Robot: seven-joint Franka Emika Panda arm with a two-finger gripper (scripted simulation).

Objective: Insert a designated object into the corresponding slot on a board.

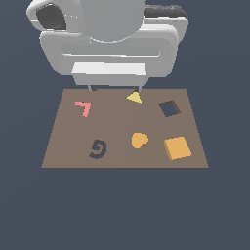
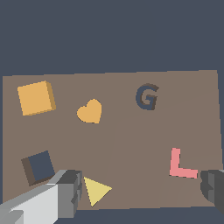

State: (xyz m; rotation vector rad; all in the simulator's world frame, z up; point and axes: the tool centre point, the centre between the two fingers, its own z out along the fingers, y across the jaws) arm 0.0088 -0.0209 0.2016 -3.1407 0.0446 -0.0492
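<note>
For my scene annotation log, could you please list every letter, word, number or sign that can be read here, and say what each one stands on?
"G": a dark letter-shaped empty slot in the flat brown rectangular board; in the exterior view it looks like a spiral.
"L": a flat pink letter-shaped piece on the same board, by the grey gripper.
No other words, numbers, brands or labels are visible; the orange square block, orange heart and yellow triangle are unmarked.

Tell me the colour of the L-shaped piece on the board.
Pink L-shaped piece, clearest in the wrist view.
</note>
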